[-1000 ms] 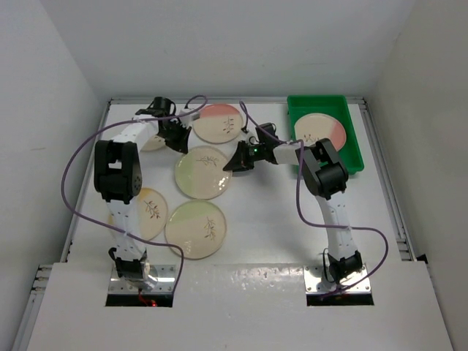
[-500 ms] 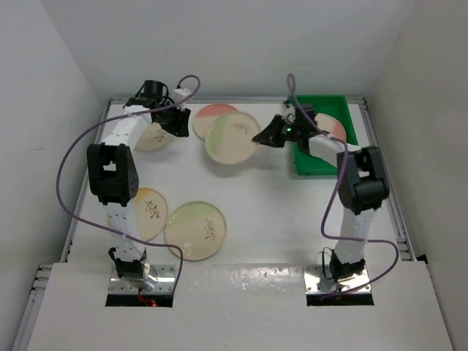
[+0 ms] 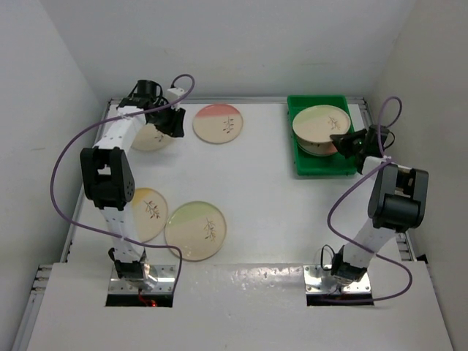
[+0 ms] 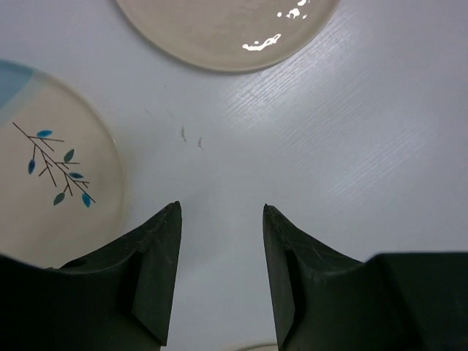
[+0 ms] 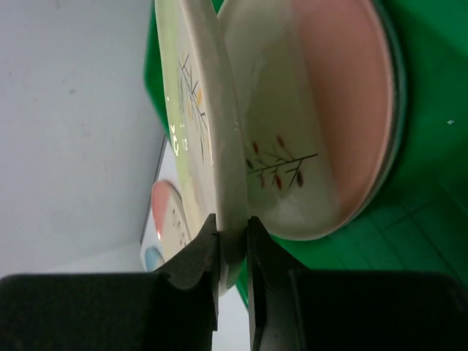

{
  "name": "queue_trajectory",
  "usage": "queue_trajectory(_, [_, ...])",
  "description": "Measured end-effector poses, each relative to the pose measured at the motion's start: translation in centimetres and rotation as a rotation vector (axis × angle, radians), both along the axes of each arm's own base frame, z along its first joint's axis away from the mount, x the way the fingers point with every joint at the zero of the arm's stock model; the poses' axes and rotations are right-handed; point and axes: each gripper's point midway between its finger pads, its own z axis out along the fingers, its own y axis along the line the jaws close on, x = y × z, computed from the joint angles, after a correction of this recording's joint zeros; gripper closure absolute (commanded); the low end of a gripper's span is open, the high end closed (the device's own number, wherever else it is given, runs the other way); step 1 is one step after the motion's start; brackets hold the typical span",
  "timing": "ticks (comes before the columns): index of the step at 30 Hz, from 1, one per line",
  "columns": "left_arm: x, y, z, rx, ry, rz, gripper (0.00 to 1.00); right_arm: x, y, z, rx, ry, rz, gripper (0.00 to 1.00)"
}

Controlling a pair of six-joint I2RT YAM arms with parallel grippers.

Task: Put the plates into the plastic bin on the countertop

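Plates first: your right gripper is clamped on the rim of the held plate, which tilts over the plastic bin above the binned pink plate. Your left gripper hangs with jaws apart, gripping nothing, over the countertop at the far left (the blue-sprig plate lies just beside it). On the countertop also lie the far pink plate, the yellow plate and the green plate.

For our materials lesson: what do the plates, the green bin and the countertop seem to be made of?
Plates: probably glazed ceramic, glossy, with sharp white glints.
Green bin: likely moulded plastic, uniform colour, faint grid on its floor.
Countertop: white, matte, finely streaked; laminate or painted board, unclear.
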Motion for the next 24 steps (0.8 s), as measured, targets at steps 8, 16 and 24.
queue_trajectory(8, [-0.8, -0.5, -1.3, 0.014, 0.026, -0.029, 0.48, 1.0, -1.3, -3.3, 0.001, 0.068, -0.055, 1.00])
queue_trajectory(16, [-2.6, -1.8, -3.5, 0.038, 0.081, -0.081, 0.48, 0.9, -1.7, -3.9, -0.014, 0.085, -0.060, 0.84])
queue_trajectory(24, [-3.4, -2.5, -3.9, 0.064, 0.095, -0.122, 0.48, -1.1, -1.6, -6.5, -0.103, 0.250, -0.034, 0.46])
